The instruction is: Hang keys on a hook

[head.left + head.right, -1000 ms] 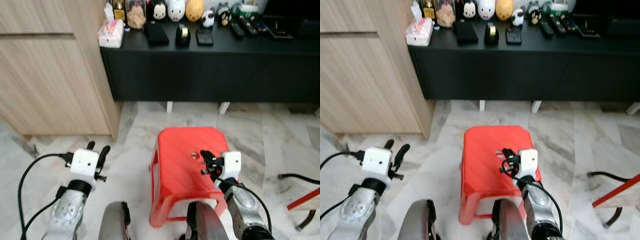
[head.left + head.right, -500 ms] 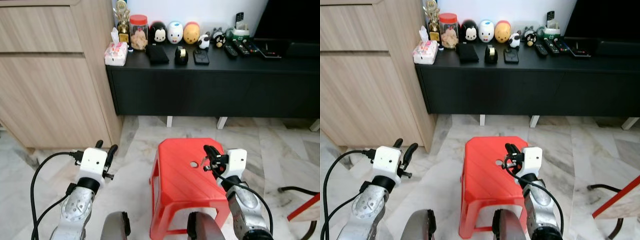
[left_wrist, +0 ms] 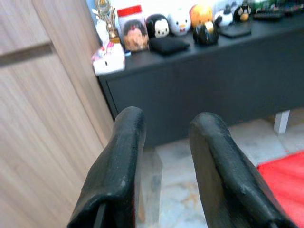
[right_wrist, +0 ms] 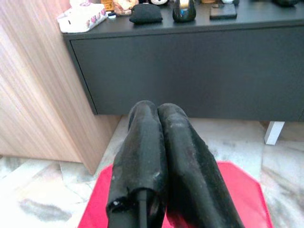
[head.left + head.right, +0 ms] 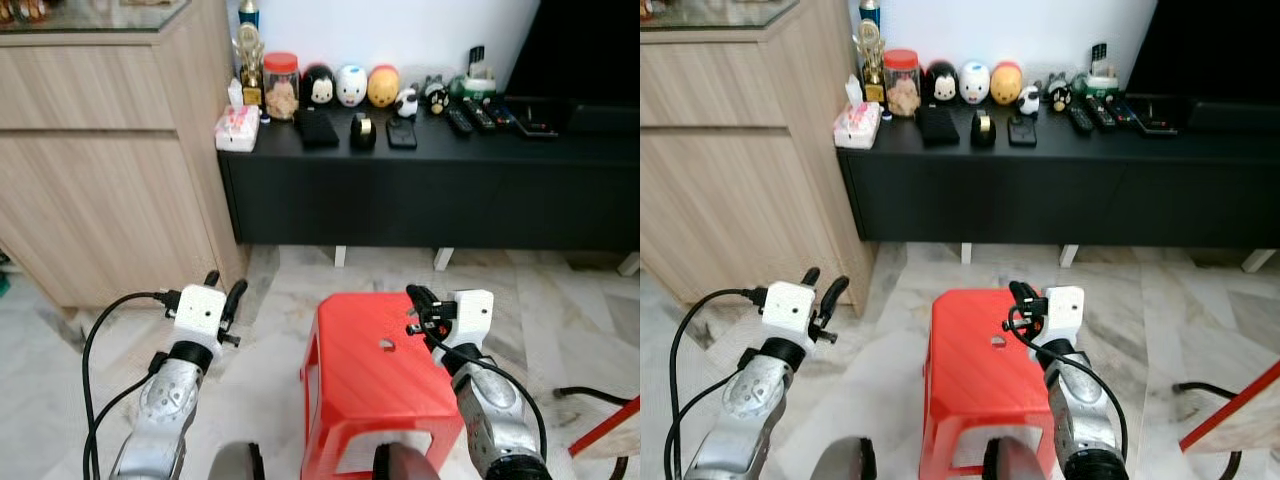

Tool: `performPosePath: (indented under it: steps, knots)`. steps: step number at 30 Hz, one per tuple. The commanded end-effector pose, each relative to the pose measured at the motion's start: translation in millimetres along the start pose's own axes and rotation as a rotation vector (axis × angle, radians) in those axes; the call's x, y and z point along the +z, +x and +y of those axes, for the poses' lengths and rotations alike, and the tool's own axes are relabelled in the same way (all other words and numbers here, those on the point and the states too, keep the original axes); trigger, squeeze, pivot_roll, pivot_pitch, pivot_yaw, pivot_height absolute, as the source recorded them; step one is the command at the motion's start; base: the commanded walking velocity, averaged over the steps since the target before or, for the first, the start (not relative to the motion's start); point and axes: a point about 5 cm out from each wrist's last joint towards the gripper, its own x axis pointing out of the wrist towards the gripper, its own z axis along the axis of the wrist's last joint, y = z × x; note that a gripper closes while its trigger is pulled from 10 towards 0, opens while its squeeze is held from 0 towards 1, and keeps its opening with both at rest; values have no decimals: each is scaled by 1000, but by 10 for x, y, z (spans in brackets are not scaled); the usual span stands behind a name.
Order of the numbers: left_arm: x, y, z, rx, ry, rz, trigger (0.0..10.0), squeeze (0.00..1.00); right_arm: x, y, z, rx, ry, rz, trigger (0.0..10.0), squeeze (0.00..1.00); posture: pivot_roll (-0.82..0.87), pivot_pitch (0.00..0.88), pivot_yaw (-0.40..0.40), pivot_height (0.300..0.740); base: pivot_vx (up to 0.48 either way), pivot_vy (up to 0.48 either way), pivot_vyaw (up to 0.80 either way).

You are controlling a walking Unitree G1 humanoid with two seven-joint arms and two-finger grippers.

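Your right hand [image 5: 1021,308] hovers over the red plastic stool [image 5: 985,385], its fingers pressed together on something small and barely visible, apparently the keys [image 5: 1011,322]. Your left hand [image 5: 224,297] is spread and empty. No hook is in sight, so finding it and hanging remain.

The room is evenly and softly lit, bright on the white wall [image 5: 430,30] and pale marble floor [image 5: 270,300], with only faint shadow under the black counter [image 5: 430,190]. Both wrist views are soft, their near black fingers [image 3: 118,166] blurred.
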Motion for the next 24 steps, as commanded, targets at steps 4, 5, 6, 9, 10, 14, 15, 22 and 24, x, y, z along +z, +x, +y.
performPosePath:
  steps: [4, 5, 6, 9, 10, 14, 15, 22, 24]
  knots:
    - [-44, 9, -101, -62, -14, 9, 10000, 0, 99, 47, 73, 35, -11, -20, 10000, 0, 81, 0, -70, 737, 0, 0, 0]
    - [-35, 17, -119, -69, -12, 2, 10000, 0, 96, 52, 126, 60, -10, -13, 10000, 0, 81, 0, -69, 740, 0, 0, 0]
    - [-30, 22, -129, -73, -13, 0, 10000, 0, 95, 53, 151, 70, -9, -11, 10000, 0, 81, 0, -70, 740, 0, 0, 0]
    - [-21, 30, -149, -91, -20, -4, 10000, 0, 89, 55, 186, 85, -7, -2, 10000, 0, 83, 0, -72, 740, 0, 0, 0]
    - [-16, 27, -166, -112, -28, -4, 10000, 0, 75, 56, 196, 88, -11, 14, 10000, 0, 83, 0, -73, 740, 0, 0, 0]
    - [-53, -24, -269, -247, -49, 36, 10000, 0, 30, 64, 247, 118, -12, 79, 10000, 0, 86, 0, -76, 740, 0, 0, 0]
    - [-68, -43, -305, -296, -62, 53, 10000, 0, 31, 74, 268, 129, -7, 98, 10000, 0, 89, 0, -78, 740, 0, 0, 0]
    - [-96, -127, -437, -480, -72, 119, 10000, 0, 34, 109, 345, 153, 37, 171, 10000, 0, 100, 0, -84, 740, 0, 0, 0]
    - [-98, -158, -485, -551, -72, 140, 10000, 0, 32, 132, 381, 158, 62, 186, 10000, 0, 108, 0, -88, 740, 0, 0, 0]
